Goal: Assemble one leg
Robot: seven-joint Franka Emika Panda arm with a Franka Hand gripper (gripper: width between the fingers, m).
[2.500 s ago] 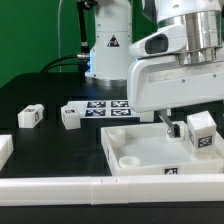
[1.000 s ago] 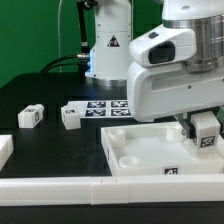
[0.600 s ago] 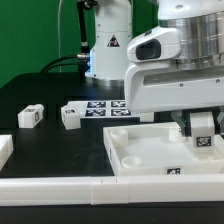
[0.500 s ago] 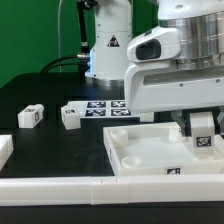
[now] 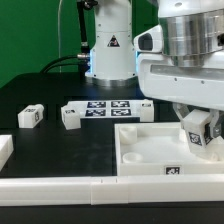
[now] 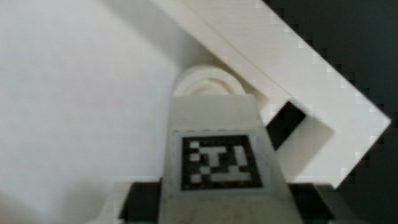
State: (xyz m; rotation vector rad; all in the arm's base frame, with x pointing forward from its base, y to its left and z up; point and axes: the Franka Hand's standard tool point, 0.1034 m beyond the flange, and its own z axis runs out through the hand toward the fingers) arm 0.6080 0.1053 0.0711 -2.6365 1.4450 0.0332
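My gripper is shut on a leg, a small white cube-like block with black-and-white tags, at the near right corner of the large white tray. In the wrist view the leg fills the middle with its tag facing the camera, and dark fingers press it from both sides of the gripper. Just beyond its tip lies a round socket in the tray's corner, beside the raised rim. I cannot tell whether the leg touches the tray.
Two more tagged leg blocks lie on the black table at the exterior view's left. The marker board lies behind them. A long white bar runs along the front edge, with a white piece at far left.
The gripper with the held leg has turned, staying about in place in the exterior view, and the tray has slid to the right. The loose blocks have not moved.
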